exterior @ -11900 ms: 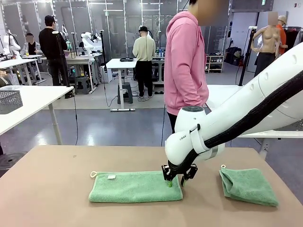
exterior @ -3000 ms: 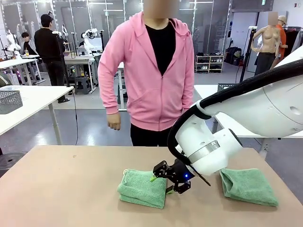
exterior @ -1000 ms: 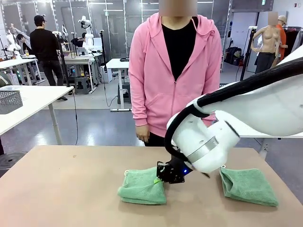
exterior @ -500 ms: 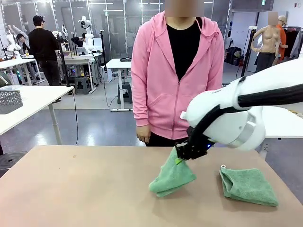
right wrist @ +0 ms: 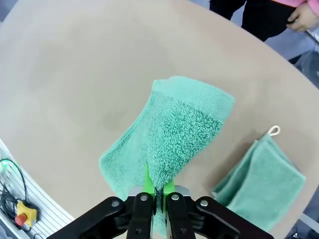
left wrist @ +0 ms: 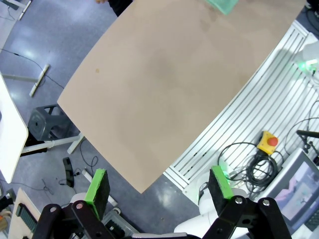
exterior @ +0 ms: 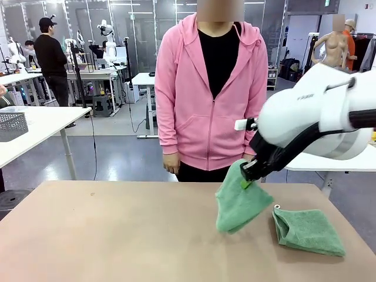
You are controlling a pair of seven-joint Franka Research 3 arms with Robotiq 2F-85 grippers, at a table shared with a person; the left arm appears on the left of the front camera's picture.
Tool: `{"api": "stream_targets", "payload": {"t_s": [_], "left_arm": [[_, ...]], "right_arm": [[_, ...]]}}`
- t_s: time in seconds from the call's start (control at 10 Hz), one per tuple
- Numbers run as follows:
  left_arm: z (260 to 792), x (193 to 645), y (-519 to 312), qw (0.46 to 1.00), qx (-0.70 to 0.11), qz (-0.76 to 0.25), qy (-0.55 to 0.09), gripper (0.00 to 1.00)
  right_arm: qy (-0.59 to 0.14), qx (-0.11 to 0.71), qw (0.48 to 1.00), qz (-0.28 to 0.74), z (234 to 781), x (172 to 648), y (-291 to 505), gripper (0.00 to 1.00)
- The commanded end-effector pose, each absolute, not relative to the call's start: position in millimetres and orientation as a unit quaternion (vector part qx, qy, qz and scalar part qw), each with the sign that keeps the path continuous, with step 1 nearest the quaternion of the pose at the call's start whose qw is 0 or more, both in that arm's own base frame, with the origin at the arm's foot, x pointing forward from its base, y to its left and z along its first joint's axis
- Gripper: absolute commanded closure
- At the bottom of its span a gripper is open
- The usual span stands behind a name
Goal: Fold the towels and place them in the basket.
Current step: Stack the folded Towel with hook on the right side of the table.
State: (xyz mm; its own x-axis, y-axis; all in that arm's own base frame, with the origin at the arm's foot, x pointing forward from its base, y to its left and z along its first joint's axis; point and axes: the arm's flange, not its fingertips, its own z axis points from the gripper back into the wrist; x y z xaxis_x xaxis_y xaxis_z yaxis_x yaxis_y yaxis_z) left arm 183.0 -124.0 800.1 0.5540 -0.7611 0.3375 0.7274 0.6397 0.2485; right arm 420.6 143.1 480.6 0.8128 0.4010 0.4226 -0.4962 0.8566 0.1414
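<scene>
My right gripper (exterior: pixel 247 177) (right wrist: pixel 158 186) is shut on a folded green towel (exterior: pixel 237 200) (right wrist: pixel 167 149), which hangs in the air above the table, right of centre. A second folded green towel (exterior: pixel 306 230) (right wrist: pixel 260 181) with a cord loop lies flat on the table at the right. My left gripper (left wrist: pixel 159 181) stands open high above the table's left part, with nothing between its green pads. A corner of the hanging towel (left wrist: pixel 223 5) shows at the top of the left wrist view. The basket is out of view.
A person in a pink hoodie (exterior: pixel 212 88) stands at the table's far edge, hands down. A paler grey mesh basket (exterior: pixel 12 125) sits on a white table at the far left. The brown table (exterior: pixel 106 235) is bare on its left and middle.
My right gripper has lifted the folded towel off the table and carried it up and to the right, toward the second towel. The left gripper has stayed open.
</scene>
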Motion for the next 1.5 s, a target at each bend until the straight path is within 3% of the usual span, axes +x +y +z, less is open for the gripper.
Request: {"api": "stream_targets", "payload": {"t_s": [0.0, 0.4, 0.9, 1.4], "left_arm": [[798, 182, -123, 0.879, 0.043, -0.422, -0.216, 0.0], [798, 182, -123, 0.879, 0.043, -0.422, -0.216, 0.0], [798, 182, -123, 0.879, 0.043, -0.422, -0.216, 0.0], [798, 182, -123, 0.879, 0.043, -0.422, -0.216, 0.0]], "right_arm": [[-0.197, 0.143, 0.94, 0.238, 492, 415, 112, 0.93], [-0.199, 0.157, 0.933, 0.255, 501, 415, 41, 0.93], [-0.158, 0.166, 0.943, 0.241, 473, 443, -20, 0.93], [-0.133, 0.12, 0.966, 0.184, 399, 467, -56, 0.93]]}}
